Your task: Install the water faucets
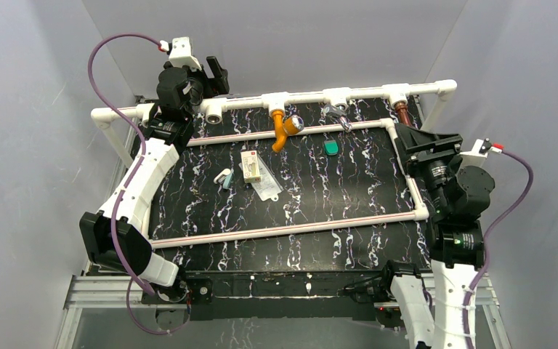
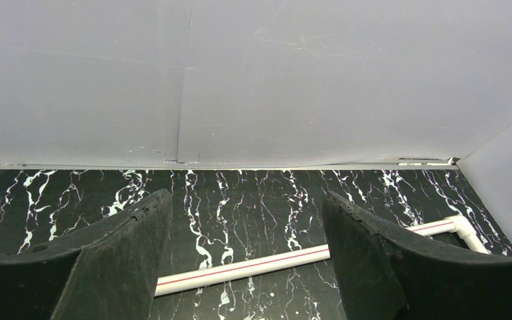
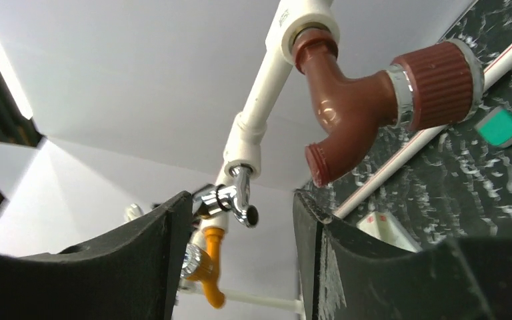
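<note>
Brown tap (image 3: 357, 110): glossy reddish-brown body, short curved spout with a ribbed lip, fat ribbed knob with a silver band. Its neck sits in a white fitting at the right end of the white pipe (image 1: 334, 96) along the far edge of the table (image 1: 298, 211).

Orange tap (image 1: 285, 129): hangs from a fitting left of centre on the same pipe, silver knob at its side. A chrome tap (image 1: 338, 116) sits between the two.

Writing: grey print on the pipe near the brown tap, too blurred to read. Small box (image 1: 250, 166) lying mid-table carries a label with a red mark (text too small to make out).

Green block (image 1: 330, 147) lies on the table near the chrome tap.

Right claw (image 3: 240, 207): jaws apart, nothing between them, just below the brown tap.

Left claw (image 2: 247, 207): spread wide, released, at the far left corner above a thin red-striped pipe (image 2: 240, 267).
</note>
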